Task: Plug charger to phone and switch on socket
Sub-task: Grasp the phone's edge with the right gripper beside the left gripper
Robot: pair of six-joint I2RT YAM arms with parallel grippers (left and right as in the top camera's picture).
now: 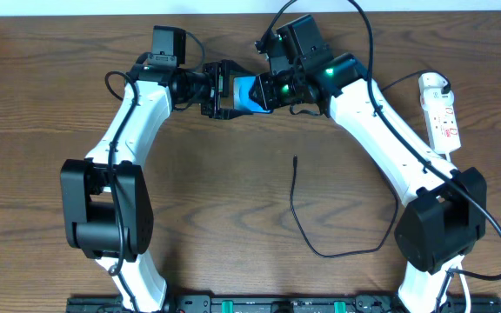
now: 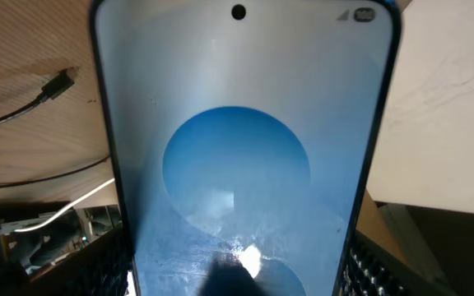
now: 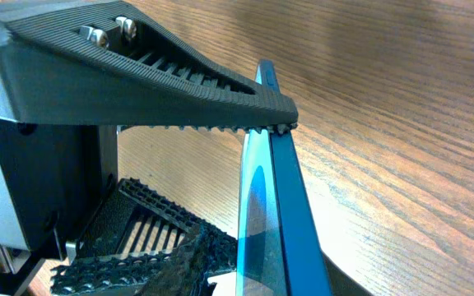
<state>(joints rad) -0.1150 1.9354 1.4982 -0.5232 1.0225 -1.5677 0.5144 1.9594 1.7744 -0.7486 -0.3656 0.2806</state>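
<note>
The phone (image 1: pixel 248 94), with a bright blue screen, is held on edge above the table's far middle. My left gripper (image 1: pixel 223 90) is shut on its two long edges; in the left wrist view the screen (image 2: pixel 237 148) fills the frame between the fingers (image 2: pixel 237 275). My right gripper (image 1: pixel 274 89) meets the phone from the right. In the right wrist view its fingers (image 3: pixel 257 263) close on the faces of the edge-on phone (image 3: pixel 274 214). The black charger cable (image 1: pixel 298 213) lies loose on the table, plug tip (image 1: pixel 295 160) free; the tip also shows in the left wrist view (image 2: pixel 60 82). The white socket (image 1: pixel 443 117) lies far right.
The right gripper's ribbed finger (image 3: pixel 155 90) crosses the top of the right wrist view. The socket's white cord (image 1: pixel 481 261) runs down past the right arm's base. The cable's far end passes under the right arm (image 1: pixel 390 148). Bare wood table (image 1: pixel 233 217) lies between the arms.
</note>
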